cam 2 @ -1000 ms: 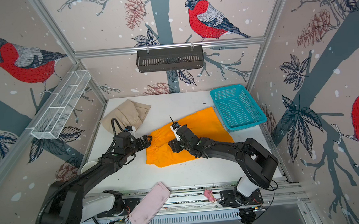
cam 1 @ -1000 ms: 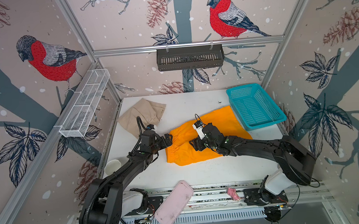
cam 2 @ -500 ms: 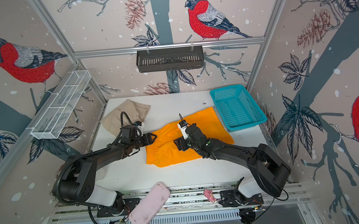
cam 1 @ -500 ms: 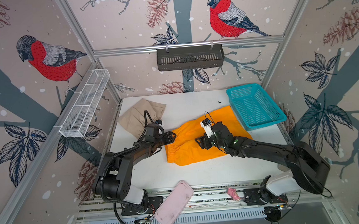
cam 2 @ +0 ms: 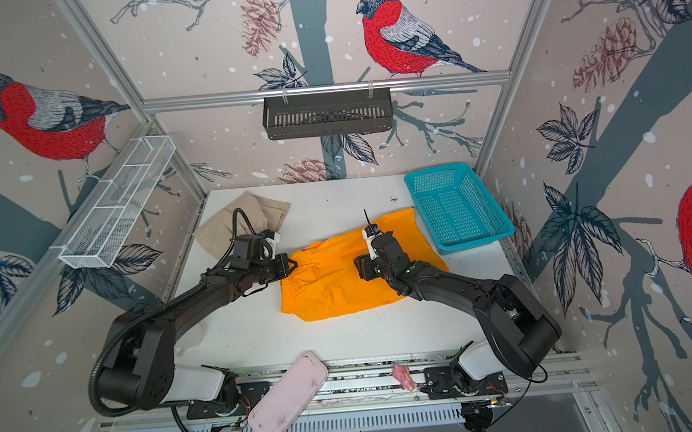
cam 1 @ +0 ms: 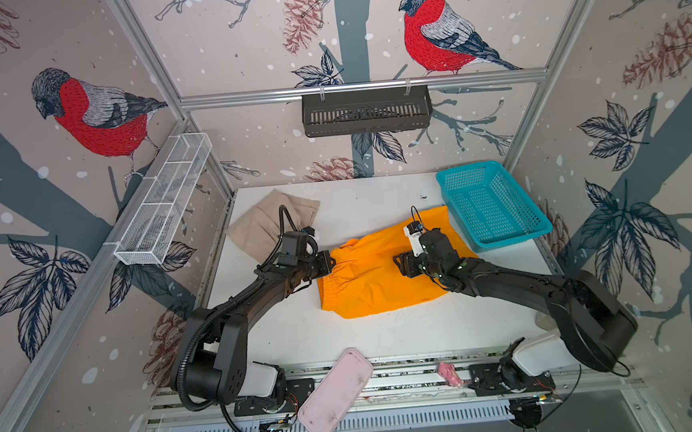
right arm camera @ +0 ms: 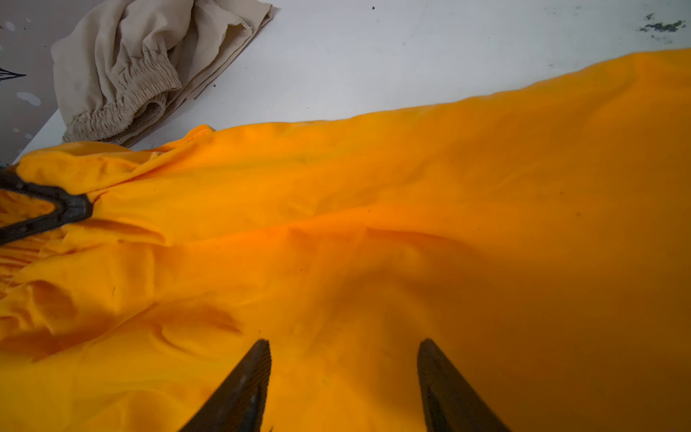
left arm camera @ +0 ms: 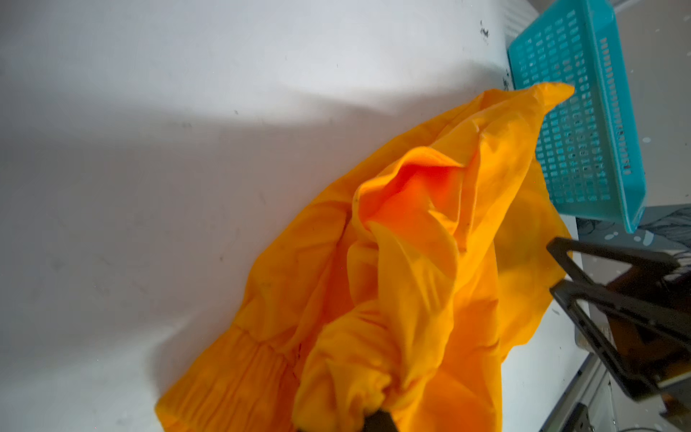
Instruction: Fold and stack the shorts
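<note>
step: folding the orange shorts (cam 1: 376, 283)
left end effector (cam 1: 331, 264): pinching their edge
right end effector (cam 1: 403, 265): spread, over the middle
next: prob fold that edge across

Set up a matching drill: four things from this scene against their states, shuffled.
Things:
1. left hand
2. right hand
3. beige shorts
4. basket

States:
A. empty
B. open, over the orange shorts
C. crumpled, far left
D. shut on the orange shorts

Pairs: 1-D, 2-B, 3-C, 4-A
</note>
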Robot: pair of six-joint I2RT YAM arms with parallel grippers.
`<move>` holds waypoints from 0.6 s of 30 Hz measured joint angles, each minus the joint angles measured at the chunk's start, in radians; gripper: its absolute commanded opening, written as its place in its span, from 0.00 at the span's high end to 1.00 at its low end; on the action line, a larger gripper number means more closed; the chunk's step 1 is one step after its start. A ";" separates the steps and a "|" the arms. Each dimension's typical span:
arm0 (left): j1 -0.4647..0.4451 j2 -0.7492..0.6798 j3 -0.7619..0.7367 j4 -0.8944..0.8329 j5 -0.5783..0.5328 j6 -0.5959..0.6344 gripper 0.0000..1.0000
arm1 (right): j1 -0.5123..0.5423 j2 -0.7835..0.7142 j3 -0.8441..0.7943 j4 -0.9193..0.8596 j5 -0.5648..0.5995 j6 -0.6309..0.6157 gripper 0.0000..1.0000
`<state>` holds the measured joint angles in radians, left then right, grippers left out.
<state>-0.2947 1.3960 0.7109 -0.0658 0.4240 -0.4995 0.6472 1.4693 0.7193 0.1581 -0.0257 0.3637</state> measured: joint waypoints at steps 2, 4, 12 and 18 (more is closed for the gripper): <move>-0.009 -0.025 -0.031 -0.020 0.007 -0.027 1.00 | -0.005 0.023 0.008 -0.005 0.003 0.000 0.36; -0.020 -0.049 -0.062 -0.035 0.008 -0.054 0.99 | -0.007 0.037 0.014 -0.016 0.008 0.000 0.36; -0.036 -0.080 -0.161 0.015 0.027 -0.114 0.93 | -0.020 0.040 0.024 -0.049 0.040 0.000 0.28; -0.032 -0.014 -0.198 0.079 0.045 -0.146 0.93 | 0.005 0.075 0.024 -0.050 0.047 -0.005 0.26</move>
<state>-0.3271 1.3819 0.5125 0.0135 0.4694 -0.6453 0.6525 1.5440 0.7429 0.1078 0.0208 0.3588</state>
